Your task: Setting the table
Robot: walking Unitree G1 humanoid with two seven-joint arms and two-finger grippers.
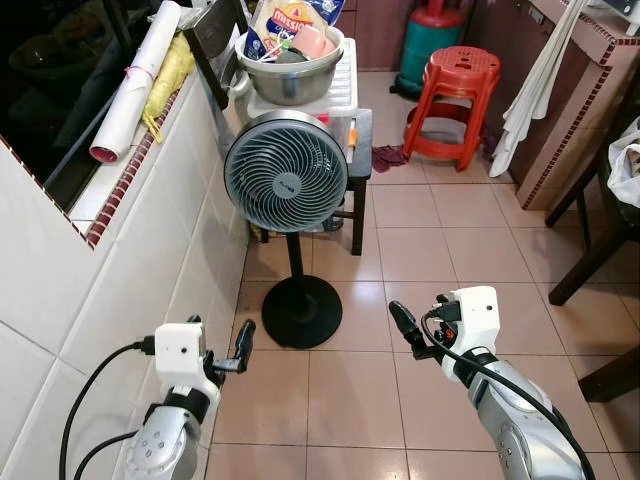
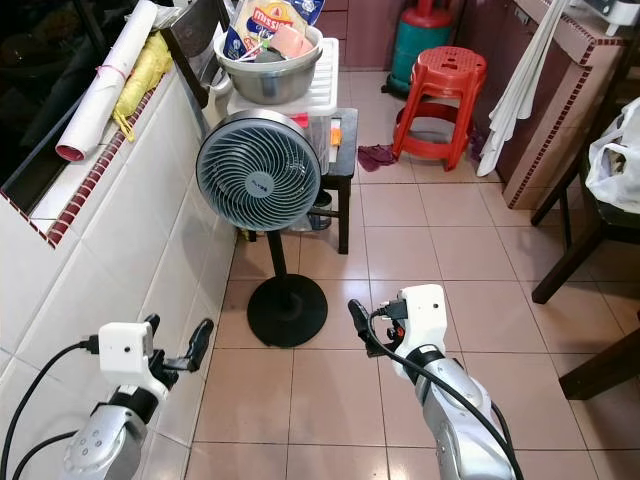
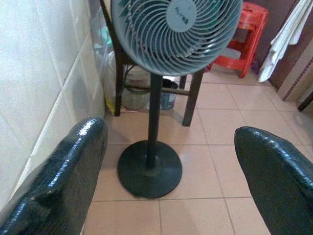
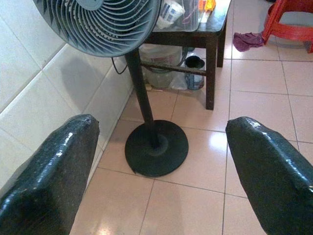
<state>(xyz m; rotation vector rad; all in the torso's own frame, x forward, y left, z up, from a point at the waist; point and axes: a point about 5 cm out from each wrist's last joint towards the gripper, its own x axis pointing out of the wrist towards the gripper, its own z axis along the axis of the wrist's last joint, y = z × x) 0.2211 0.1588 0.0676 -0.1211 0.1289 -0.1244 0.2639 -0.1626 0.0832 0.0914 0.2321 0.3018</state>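
I count one pedestal fan (image 1: 286, 172) in front of me. Behind it stands one dark small table (image 1: 360, 150), carrying one metal bowl (image 1: 293, 75) (packets heaped inside, too jumbled to number). Right of the fan I see one red stool (image 1: 451, 103) and one green gas cylinder (image 1: 428, 45). Left of it lies one rolled paper (image 1: 138, 80). I have two grippers, my left gripper (image 1: 240, 350) and my right gripper (image 1: 405, 326).

Grey pedestal fan (image 1: 286, 173) stands on the tiled floor (image 1: 430, 250), just beside the white tiled wall (image 1: 60, 270). Directly behind the fan, a dark stool (image 1: 355, 170) carries a white tray (image 1: 345, 85) and a metal bowl (image 1: 292, 70), apparently holding food packets. A red plastic stool (image 1: 452, 100) stands beyond the fan, well apart.
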